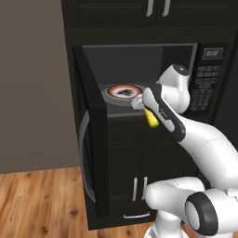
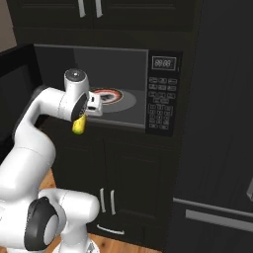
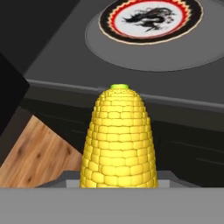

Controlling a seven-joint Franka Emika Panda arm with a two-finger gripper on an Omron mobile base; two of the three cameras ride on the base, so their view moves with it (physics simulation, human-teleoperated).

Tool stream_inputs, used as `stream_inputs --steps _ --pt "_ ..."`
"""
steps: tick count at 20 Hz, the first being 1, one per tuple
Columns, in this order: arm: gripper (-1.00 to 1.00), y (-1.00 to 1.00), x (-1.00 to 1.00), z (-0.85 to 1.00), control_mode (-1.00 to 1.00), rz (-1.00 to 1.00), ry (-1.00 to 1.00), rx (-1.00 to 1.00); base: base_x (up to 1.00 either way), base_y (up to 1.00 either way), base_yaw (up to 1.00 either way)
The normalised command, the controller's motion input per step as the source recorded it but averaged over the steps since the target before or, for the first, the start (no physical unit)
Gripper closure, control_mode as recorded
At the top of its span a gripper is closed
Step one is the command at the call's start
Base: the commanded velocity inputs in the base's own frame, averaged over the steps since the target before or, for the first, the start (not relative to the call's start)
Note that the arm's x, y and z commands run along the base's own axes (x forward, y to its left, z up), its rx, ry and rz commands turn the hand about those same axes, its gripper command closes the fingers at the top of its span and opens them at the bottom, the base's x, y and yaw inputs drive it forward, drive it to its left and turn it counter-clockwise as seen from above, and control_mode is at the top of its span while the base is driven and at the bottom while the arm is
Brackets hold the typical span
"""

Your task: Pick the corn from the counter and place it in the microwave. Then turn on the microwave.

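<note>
Gripper (image 1: 148, 111) pinches the corn (image 1: 151, 117), the cob held in the air just outside the front lip of the open microwave (image 2: 148, 64), slanting down from the hand. In the hand view the corn (image 3: 119, 140) is a tapered yellow cone of bumpy kernel rows, green nub at its far tip, pointing toward the cavity. Microwave is matte black, boxy; door (image 1: 93, 139) swung wide to the left, curved silver handle (image 1: 83, 158) on its outer face. Inside, a flat grey round turntable carries a glossy plate (image 3: 151, 19) with red-and-black jagged rim and dark dragon figure. Keypad panel (image 2: 162, 99) sits right of the opening. Cavity mouth stands unobstructed ahead of the cob; wood-plank floor (image 1: 37, 200) below.
</note>
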Motion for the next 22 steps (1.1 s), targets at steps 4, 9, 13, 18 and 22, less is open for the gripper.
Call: stream_inputs --steps 4,9,13,18,22 --pt "1.0 0.03 0.28 0.07 -1.0 0.0 0.0 0.0 0.0 0.0 0.0" --pt "1.0 0.02 0.27 0.01 -1.0 0.0 -0.04 0.0 0.0 0.0 0.0" --pt "1.0 0.03 0.21 0.0 -1.0 0.0 -0.13 0.0 0.0 0.0 0.0" --pt "1.0 0.07 0.14 0.0 -1.0 0.0 -0.17 0.0 0.0 0.0 0.0" --pt "1.0 0.08 0.13 0.0 -1.0 0.0 -0.16 0.0 0.0 0.0 0.0"
